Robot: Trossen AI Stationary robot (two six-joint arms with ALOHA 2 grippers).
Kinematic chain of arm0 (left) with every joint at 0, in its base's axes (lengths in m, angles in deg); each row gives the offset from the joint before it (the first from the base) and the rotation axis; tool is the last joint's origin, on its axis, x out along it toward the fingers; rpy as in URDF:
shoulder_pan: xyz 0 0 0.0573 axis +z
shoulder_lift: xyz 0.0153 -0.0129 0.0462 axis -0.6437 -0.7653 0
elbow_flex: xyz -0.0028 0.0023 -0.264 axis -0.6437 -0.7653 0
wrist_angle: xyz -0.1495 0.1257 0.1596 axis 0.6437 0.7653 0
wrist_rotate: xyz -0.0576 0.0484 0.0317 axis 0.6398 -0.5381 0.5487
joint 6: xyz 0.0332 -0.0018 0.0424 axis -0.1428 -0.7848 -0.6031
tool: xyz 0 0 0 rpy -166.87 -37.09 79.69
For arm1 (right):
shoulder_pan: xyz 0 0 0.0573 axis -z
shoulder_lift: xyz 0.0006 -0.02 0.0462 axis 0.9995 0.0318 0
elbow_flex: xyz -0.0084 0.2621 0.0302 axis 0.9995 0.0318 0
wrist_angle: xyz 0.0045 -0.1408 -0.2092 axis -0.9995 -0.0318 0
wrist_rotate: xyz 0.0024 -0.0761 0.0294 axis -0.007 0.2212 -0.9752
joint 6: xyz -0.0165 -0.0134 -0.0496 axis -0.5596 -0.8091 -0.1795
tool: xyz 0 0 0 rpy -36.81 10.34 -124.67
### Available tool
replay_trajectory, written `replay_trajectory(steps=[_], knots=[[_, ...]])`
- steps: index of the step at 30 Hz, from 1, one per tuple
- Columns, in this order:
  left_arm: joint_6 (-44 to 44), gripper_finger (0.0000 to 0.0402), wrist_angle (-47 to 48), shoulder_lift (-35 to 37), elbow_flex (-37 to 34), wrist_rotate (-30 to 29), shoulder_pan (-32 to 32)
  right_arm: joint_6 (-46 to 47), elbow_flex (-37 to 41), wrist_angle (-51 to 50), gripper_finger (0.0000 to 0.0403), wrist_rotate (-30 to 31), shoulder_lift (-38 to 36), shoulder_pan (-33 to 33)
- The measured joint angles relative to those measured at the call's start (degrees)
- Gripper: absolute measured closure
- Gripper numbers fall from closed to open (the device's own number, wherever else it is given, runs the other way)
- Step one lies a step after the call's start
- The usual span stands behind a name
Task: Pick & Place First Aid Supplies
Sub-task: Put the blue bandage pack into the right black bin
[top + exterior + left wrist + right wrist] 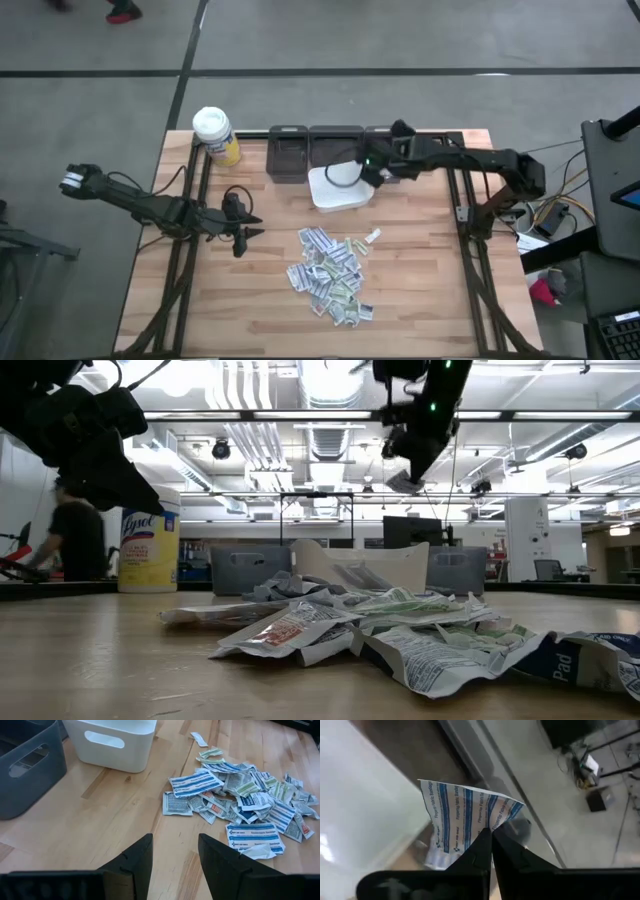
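I am seeing the packets lying heaped at the table centre. Behind the heap, a bin is sitting in front of three bins lining the far edge. A bottle is standing at the far left corner.

The right gripper is hanging over the near bin, gripping one packet; the left gripper is waiting left of the heap.

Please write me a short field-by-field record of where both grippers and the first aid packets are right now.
surface: wooden table
pile: loose packets heaped mid-table
stray packet: one small packet apart from the pile, on its bin side
right gripper: shut on a blue-striped bandage packet, raised above the white bin
left gripper: open, empty, over bare wood beside the pile
other bins: dark grey bins along the far edge
also present: yellow wipes canister at the far left corner
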Motion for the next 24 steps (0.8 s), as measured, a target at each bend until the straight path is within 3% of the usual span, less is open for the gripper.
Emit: replay_trajectory(steps=[8,13,17,24], knots=[[1.1,0.0241,-0.1,0.0,0.0,0.0,0.0,-9.2,0.4,-0.2,0.0394,-5.5,4.7,13.0],[1.2,0.0241,-0.1,0.0,0.0,0.0,0.0,-13.7,0.4,-0.2,0.0394,-15.6,7.3,18.4],[1.2,0.0241,-0.1,0.0,0.0,0.0,0.0,-15.3,0.4,-0.1,0.0394,-19.9,9.9,20.2],[1.2,0.0241,-0.1,0.0,0.0,0.0,0.0,-18.4,0.5,-0.1,0.0394,-20.7,14.9,20.4]])
